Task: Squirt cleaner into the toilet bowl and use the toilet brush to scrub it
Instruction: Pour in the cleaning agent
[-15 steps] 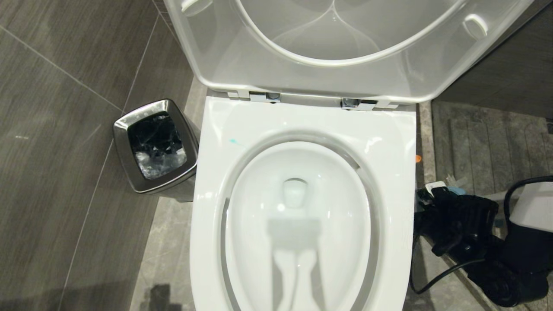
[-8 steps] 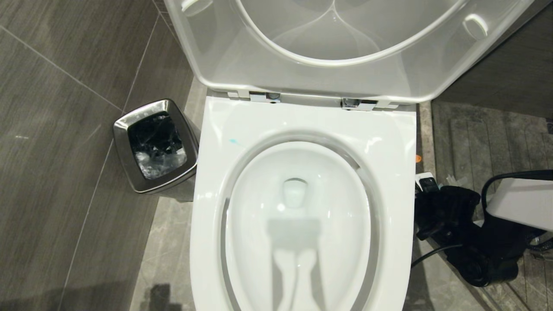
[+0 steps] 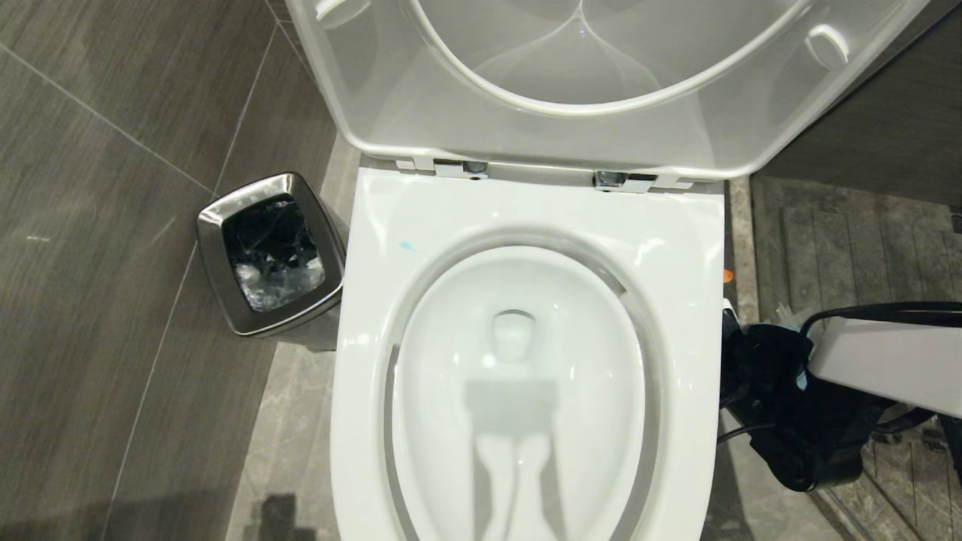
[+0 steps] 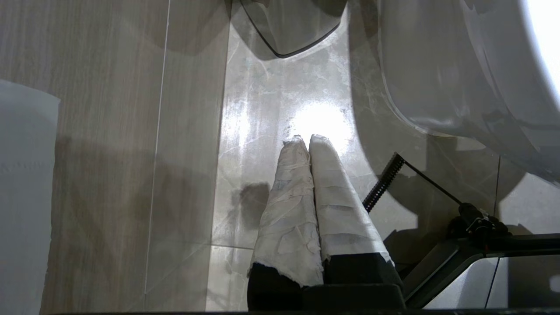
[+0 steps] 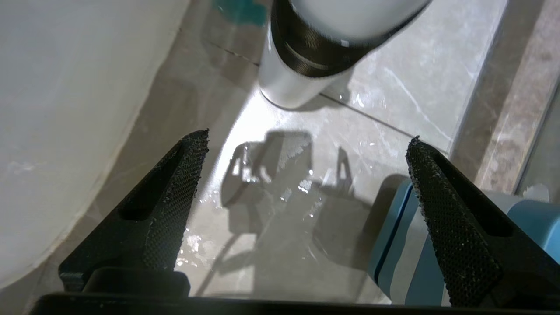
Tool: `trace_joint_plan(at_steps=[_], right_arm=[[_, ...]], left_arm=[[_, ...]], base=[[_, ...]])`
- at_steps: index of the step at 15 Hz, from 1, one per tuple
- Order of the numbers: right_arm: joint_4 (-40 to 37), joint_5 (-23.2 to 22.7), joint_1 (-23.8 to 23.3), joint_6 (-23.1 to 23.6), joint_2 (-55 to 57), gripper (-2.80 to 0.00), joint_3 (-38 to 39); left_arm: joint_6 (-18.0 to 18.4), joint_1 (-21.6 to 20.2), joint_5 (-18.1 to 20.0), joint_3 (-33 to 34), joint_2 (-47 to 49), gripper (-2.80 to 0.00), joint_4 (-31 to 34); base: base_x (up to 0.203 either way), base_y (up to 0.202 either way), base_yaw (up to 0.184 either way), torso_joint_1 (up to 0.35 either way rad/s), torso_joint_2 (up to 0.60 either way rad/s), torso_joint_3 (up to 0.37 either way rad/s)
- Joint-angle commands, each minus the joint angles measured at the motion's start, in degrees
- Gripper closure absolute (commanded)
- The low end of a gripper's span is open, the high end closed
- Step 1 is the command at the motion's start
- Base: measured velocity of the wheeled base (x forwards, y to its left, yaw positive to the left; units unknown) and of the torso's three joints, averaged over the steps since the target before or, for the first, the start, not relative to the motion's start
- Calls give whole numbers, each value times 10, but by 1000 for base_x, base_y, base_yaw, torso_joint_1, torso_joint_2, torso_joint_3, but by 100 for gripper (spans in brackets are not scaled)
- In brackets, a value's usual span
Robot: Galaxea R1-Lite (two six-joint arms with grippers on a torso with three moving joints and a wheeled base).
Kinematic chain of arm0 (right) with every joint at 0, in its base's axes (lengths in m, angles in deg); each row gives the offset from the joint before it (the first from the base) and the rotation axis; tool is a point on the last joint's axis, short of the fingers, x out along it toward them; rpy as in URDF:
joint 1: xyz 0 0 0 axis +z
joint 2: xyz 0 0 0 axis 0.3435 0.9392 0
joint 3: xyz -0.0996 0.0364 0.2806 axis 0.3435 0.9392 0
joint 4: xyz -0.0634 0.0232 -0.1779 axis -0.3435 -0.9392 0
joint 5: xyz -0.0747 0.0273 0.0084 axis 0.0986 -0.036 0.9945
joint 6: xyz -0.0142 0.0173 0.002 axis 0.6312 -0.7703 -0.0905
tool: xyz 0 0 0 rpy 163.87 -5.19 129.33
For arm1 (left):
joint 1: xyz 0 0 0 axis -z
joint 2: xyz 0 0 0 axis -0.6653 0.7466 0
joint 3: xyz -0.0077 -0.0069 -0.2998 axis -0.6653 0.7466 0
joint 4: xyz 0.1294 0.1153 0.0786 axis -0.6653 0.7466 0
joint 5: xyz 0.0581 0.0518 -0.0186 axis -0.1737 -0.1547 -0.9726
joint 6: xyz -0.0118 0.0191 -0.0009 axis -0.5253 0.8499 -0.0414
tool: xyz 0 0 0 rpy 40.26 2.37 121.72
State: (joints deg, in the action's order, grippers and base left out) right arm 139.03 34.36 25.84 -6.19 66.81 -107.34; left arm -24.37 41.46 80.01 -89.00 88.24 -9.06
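Note:
The toilet bowl (image 3: 680, 248) stands in front of me with its seat and lid (image 3: 391, 98) raised. A small teal spot of cleaner (image 3: 406, 246) sits on the rim's left side. The toilet brush is out of view. My right gripper (image 3: 751, 361) hangs low beside the bowl's right wall; in the right wrist view it (image 5: 305, 139) is open above wet floor tiles with nothing between its fingers. My left gripper (image 4: 306, 138), its fingers wrapped in white tape, is shut and empty over the floor on the bowl's other side.
A square steel bin (image 3: 218, 225) stands left of the toilet. A blue-and-grey holder (image 5: 393, 249) sits on the floor by one right finger. Ahead of the right gripper stands a white cylinder with a black ridged band (image 5: 302, 57), beside a teal patch (image 5: 240, 8). Grooved flooring (image 3: 849, 248) lies to the right.
The right arm has swung in toward the toilet's right side, its white forearm reaching further into the head view. The head view itself and the bowl have not shifted.

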Motion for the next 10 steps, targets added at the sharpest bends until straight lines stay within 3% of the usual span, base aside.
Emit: trace_joint_plan(at_steps=[1, 10], right_arm=[[5, 0, 7, -1, 6, -280, -5], [5, 16, 7, -22, 21, -280, -52]], left_arm=[[0, 0, 0, 0, 0, 0, 0], [0, 0, 0, 0, 0, 0, 0]], base=[[0, 0, 0, 0, 0, 0], [0, 0, 0, 0, 0, 0]])
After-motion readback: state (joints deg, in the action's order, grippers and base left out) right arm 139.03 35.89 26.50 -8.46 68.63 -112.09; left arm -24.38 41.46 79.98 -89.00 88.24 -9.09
